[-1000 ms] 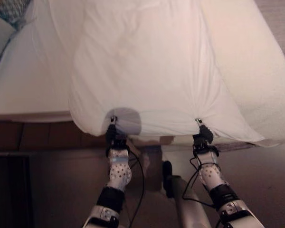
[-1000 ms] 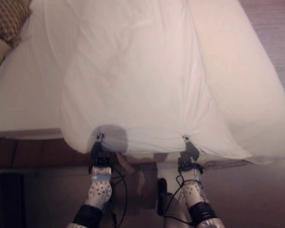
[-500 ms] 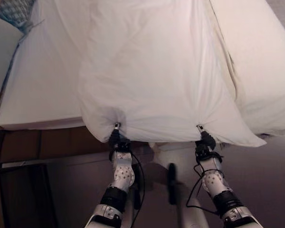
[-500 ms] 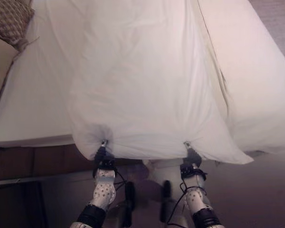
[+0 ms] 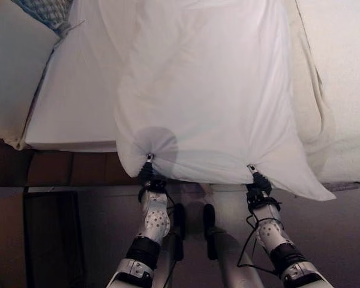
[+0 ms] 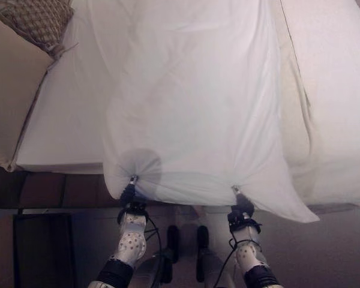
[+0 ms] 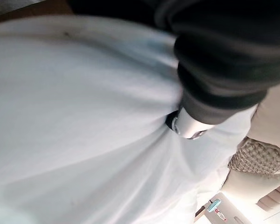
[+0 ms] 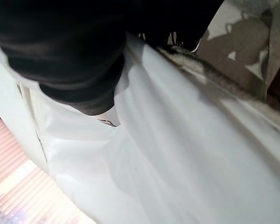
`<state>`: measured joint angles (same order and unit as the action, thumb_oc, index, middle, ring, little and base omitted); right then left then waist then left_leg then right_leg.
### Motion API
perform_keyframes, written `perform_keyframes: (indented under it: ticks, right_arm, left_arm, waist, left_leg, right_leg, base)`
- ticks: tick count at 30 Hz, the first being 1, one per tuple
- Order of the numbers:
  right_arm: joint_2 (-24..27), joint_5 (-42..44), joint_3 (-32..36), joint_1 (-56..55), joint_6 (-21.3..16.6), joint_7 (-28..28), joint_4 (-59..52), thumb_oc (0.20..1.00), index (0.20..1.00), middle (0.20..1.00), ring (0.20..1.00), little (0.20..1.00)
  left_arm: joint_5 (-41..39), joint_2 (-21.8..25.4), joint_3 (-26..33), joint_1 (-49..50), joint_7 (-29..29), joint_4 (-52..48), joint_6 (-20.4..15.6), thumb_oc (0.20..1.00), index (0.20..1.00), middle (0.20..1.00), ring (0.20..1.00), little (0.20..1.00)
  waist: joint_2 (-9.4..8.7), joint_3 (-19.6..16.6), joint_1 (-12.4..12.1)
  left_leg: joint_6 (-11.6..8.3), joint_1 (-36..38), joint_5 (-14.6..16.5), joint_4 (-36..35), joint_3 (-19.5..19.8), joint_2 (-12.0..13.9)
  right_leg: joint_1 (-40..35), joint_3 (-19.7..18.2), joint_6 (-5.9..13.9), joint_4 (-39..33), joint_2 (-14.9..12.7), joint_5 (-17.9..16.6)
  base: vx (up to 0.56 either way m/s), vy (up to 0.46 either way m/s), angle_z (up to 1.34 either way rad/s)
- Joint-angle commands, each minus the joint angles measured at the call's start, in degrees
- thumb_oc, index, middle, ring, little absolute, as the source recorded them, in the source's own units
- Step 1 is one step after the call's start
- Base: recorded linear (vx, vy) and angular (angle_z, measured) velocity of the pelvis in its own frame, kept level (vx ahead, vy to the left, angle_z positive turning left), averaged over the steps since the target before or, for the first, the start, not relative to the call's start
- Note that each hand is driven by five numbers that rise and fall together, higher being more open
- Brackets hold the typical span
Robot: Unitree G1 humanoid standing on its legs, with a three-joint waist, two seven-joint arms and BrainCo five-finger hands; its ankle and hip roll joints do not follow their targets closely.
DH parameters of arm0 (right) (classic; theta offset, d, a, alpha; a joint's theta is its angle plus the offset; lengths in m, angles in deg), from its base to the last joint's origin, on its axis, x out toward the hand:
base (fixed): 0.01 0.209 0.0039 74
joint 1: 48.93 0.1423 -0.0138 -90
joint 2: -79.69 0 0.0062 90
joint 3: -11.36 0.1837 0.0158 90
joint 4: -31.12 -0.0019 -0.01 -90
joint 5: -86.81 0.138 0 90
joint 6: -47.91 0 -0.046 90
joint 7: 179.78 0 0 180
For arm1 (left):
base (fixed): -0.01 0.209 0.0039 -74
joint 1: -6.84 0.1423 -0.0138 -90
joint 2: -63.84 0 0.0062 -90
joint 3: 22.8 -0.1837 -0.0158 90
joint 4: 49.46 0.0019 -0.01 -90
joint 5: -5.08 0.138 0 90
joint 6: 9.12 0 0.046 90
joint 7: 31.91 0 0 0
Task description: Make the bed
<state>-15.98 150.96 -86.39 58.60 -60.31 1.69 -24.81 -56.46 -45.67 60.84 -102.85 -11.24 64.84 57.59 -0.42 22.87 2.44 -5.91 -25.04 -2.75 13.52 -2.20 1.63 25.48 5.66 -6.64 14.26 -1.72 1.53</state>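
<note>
A white sheet lies spread over the bed, and its near edge hangs past the mattress. My left hand is shut on the sheet's near left corner, where the cloth bunches into a pucker. My right hand is shut on the near right part of the same edge, with folds radiating from it. In the left wrist view the sheet gathers around a silver finger. In the right wrist view the sheet drapes away from under the dark cover.
A patterned pillow lies at the far left corner beside a beige cushion. A cream cover spreads over the bed's right side. A brown bed frame runs below the mattress, with a dark piece of furniture beneath it.
The camera has shifted, so more of the bed's left side and the beige cushion show. Both hands keep their hold on the sheet's near edge, which looks drawn narrower.
</note>
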Motion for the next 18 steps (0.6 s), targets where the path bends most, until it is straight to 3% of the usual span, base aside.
perform_keyframes:
  ticks: [1,2,5,7,10,12,15,18]
  right_arm:
    - [6.9,-0.7,3.0,-6.0,-3.2,0.9,0.8,0.2,0.2,0.2,0.2,0.2]
    - [7.1,-1.0,2.6,-5.6,-3.3,0.9,0.7,0.2,0.2,0.2,0.2,0.2]
    - [7.8,-4.3,0.9,-4.6,-3.0,1.8,-0.1,0.2,0.2,0.2,0.2,0.2]
    - [7.8,-5.7,0.4,-3.7,-2.8,2.2,0.0,0.2,0.2,0.2,0.2,0.2]
    - [8.1,-8.4,0.1,-3.4,-2.0,3.1,1.5,0.2,0.2,0.2,0.2,0.2]
    - [7.9,-11.8,-0.7,-2.9,-1.9,5.2,3.3,0.2,0.2,0.2,0.2,0.2]
    - [7.0,-12.5,-2.1,-2.0,-0.8,5.2,7.5,0.2,0.2,0.2,0.2,0.2]
    - [4.7,-12.2,-4.2,-0.7,0.9,4.6,13.7,0.2,0.2,0.2,0.2,0.2]
  left_arm:
    - [3.6,7.8,11.1,3.4,4.2,-3.3,-8.2,0.2,0.2,0.2,0.2,0.2]
    - [4.4,8.3,11.7,3.0,5.3,-2.6,-8.4,0.2,0.2,0.2,0.2,0.2]
    - [4.7,8.5,12.0,1.2,7.7,-1.1,-9.2,0.2,0.2,0.2,0.2,0.2]
    - [5.0,8.6,11.7,-0.6,9.1,0.0,-9.6,0.2,0.2,0.2,0.2,0.2]
    - [5.3,7.7,12.2,-1.5,11.7,2.2,-10.7,0.2,0.2,0.2,0.2,0.2]
    - [6.6,7.9,12.4,-1.5,12.8,4.6,-9.8,0.2,0.2,0.2,0.2,0.2]
    - [5.2,7.9,12.9,-3.4,12.7,11.2,-9.5,0.2,0.2,0.2,0.2,0.2]
    - [4.0,8.3,13.5,-5.9,13.0,21.1,-7.4,0.2,0.2,0.2,0.2,0.2]
  waist:
    - [-0.93,-2.3,-1.8]
    - [-1.01,-2.4,-1.9]
    - [0.45,-1.8,-1.9]
    - [0.73,-1.1,-2.4]
    - [1.14,-0.5,-1.9]
    - [1.35,-0.1,-2.1]
    - [2.03,0.6,-1.6]
    - [2.18,1.0,-1.2]
  left_leg:
    - [1.22,-0.7,-6.3,-10.5,5.9,6.2]
    - [0.6,0.1,-7.3,-13.9,7.0,8.0]
    - [-0.71,2.6,-8.2,-18.2,2.2,10.6]
    - [-0.94,2.0,-8.2,-17.7,1.8,9.2]
    - [-0.07,-2.2,-4.3,-8.9,-0.4,4.8]
    - [0.25,-2.9,-2.9,-6.5,-0.7,3.0]
    - [0.94,-3.3,-1.9,-5.8,-0.2,1.2]
    - [1.5,-3.3,-1.8,-6.2,1.2,0.4]
  right_leg:
    - [1.1,-5.3,10.15,-3.2,0.9,-1.0]
    - [1.8,-5.7,10.44,-1.7,1.0,-0.1]
    - [4.7,-4.6,11.55,2.0,-0.1,0.7]
    - [5.9,-4.4,12.56,1.8,-2.2,-0.4]
    - [4.7,-4.9,15.37,-0.8,-7.6,-3.3]
    - [2.9,-5.7,15.89,-3.3,-9.2,-4.7]
    - [1.1,-8.3,16.1,-6.3,-10.0,-5.7]
    - [1.1,-11.4,15.75,-6.0,-8.9,-5.3]
  base:
    - [0.03,0.164,0.04]
    - [0.04,0.242,-0.04]
    - [-0.02,0.288,-0.2]
    - [-0.05,0.361,-0.23]
    - [0.03,0.453,-0.01]
    - [0.07,0.398,0.43]
    - [0.08,0.244,0.6]
    - [0.06,0.108,0.52]
